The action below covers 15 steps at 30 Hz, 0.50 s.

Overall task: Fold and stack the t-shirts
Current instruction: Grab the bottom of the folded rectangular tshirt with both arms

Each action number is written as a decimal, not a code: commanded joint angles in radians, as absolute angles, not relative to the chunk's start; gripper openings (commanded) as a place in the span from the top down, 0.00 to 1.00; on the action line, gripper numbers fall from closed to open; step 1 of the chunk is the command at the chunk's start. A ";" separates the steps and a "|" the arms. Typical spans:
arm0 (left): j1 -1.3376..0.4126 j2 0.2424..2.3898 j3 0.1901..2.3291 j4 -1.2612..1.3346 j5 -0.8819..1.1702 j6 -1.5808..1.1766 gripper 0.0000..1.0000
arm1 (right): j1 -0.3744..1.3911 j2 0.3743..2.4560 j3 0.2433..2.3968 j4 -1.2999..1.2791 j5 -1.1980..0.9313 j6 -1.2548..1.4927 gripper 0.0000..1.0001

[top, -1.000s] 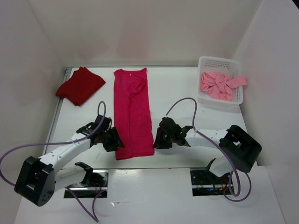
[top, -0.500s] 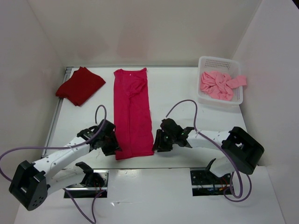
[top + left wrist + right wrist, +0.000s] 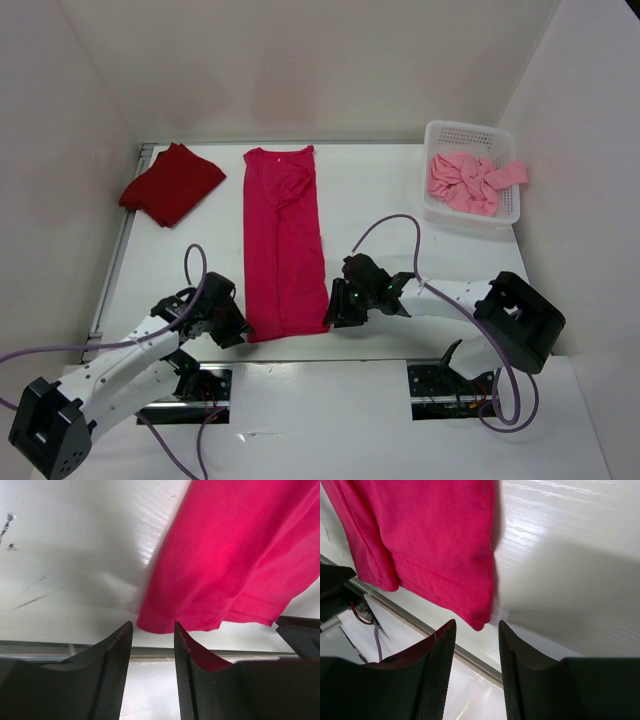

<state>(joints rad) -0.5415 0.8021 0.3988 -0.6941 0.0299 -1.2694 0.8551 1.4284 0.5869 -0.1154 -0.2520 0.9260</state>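
Top external view: the crimson-pink t-shirt (image 3: 283,240) lies flat down the middle of the worktop (image 3: 390,200) as a long narrow strip, collar at the far end and hem at the near edge. The dark red t-shirt (image 3: 172,183) sits folded at the far left corner. The salmon-pink t-shirt (image 3: 465,180) is crumpled in the basket (image 3: 470,128) at the far right.

Left wrist view: the left end effector (image 3: 152,630) has its jaws apart with nothing between them, and the hem's left corner lies just ahead of the gap. Right wrist view: the right end effector (image 3: 476,626) is likewise parted and empty, with the hem's right corner just beyond its tips.

The cloth looks light, limp and several layers thick at the hem. It will likely sag and drag rather than hold any shape, and a shallow pinch could catch only the top layer. The stitched hem corners seem the best hold, one per arm, with fingers low enough to slide under all layers. Lifting both corners evenly should keep the strip from skewing as the near end is carried toward the collar.
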 commanded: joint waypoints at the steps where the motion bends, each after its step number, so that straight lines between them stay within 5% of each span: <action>1: -0.537 0.839 0.407 -0.666 0.026 -1.305 0.54 | 0.865 1.430 0.609 -0.083 -0.264 0.927 0.55; 11: -0.528 0.727 0.269 -0.554 0.091 -1.377 0.59 | 0.865 1.459 0.620 -0.072 -0.264 0.927 0.55; 15: -0.528 0.707 0.249 -0.543 0.091 -1.378 0.74 | 0.874 1.470 0.620 -0.072 -0.255 0.946 0.72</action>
<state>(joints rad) -0.5304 0.7177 0.2615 -0.5591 0.0849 -1.3491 0.8593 1.4593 0.5892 -0.1055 -0.2554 0.9298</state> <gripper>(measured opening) 0.285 0.315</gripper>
